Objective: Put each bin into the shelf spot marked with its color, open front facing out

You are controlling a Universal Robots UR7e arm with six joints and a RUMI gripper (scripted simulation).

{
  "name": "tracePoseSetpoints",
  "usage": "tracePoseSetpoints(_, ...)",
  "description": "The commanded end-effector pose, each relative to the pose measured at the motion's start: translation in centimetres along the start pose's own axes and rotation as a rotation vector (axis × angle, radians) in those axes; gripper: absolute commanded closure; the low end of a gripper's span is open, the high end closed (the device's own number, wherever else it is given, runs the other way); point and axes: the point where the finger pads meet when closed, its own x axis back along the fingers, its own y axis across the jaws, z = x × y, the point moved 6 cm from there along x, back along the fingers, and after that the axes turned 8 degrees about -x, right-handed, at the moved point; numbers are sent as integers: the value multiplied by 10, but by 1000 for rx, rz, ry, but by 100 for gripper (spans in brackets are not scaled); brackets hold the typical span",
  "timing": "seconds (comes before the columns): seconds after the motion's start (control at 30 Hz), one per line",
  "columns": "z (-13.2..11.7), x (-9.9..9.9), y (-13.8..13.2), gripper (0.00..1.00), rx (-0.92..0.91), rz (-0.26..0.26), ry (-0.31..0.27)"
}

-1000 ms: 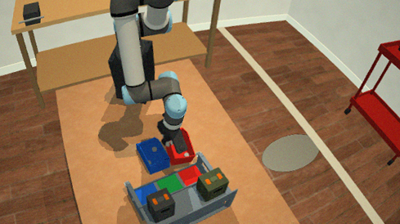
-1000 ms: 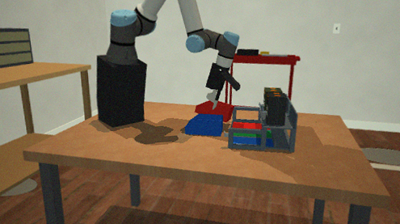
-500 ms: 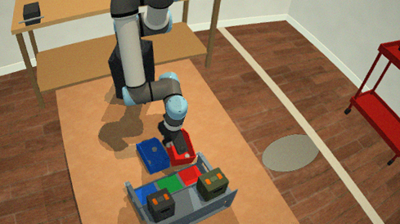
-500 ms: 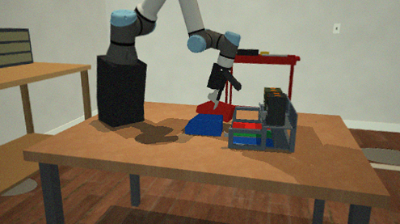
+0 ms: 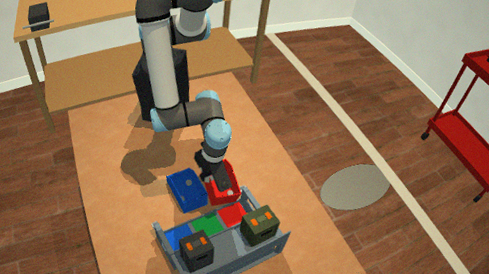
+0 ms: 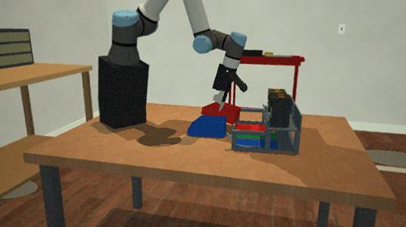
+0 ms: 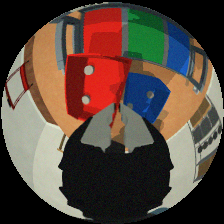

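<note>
My gripper (image 5: 206,178) (image 6: 221,107) (image 7: 117,103) is shut on the near side wall of the red bin (image 5: 217,196) (image 6: 229,113) (image 7: 107,82). The red bin is close in front of the shelf; two pale round parts show in it in the wrist view. The blue bin (image 5: 185,199) (image 6: 209,128) (image 7: 142,85) rests on the table beside it, with parts inside. The grey shelf (image 5: 235,268) (image 6: 298,142) has a red mark (image 5: 232,214) (image 7: 102,30), a green mark (image 5: 206,224) (image 7: 145,32) and a blue mark (image 5: 175,237) (image 7: 178,47). No bin stands on these marks.
A dark green box (image 5: 259,226) and a dark grey box (image 5: 196,252) (image 6: 279,112) stand on the shelf's upper board. The shelf's side frames rise at both ends. The blue bin is very near the red bin. A red cart stands away from the table.
</note>
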Motion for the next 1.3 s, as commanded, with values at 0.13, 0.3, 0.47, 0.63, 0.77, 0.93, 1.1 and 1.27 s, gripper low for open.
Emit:
tracePoseSetpoints(0.13,7,2,-1,100,0,0,1)
tracePoseSetpoints(0.3,13,4,-1,100,0,0,0)
tracePoseSetpoints(0.47,17,5,-2,100,0,0,0)
tracePoseSetpoints(0.63,22,6,-2,100,0,0,0)
tracePoseSetpoints(0.77,27,8,-3,100,0,0,-1)
tracePoseSetpoints(0.93,33,9,-4,100,0,0,-1)
tracePoseSetpoints(1.1,36,10,-4,100,0,0,-1)
tracePoseSetpoints(1.27,42,12,-5,100,0,0,-2)
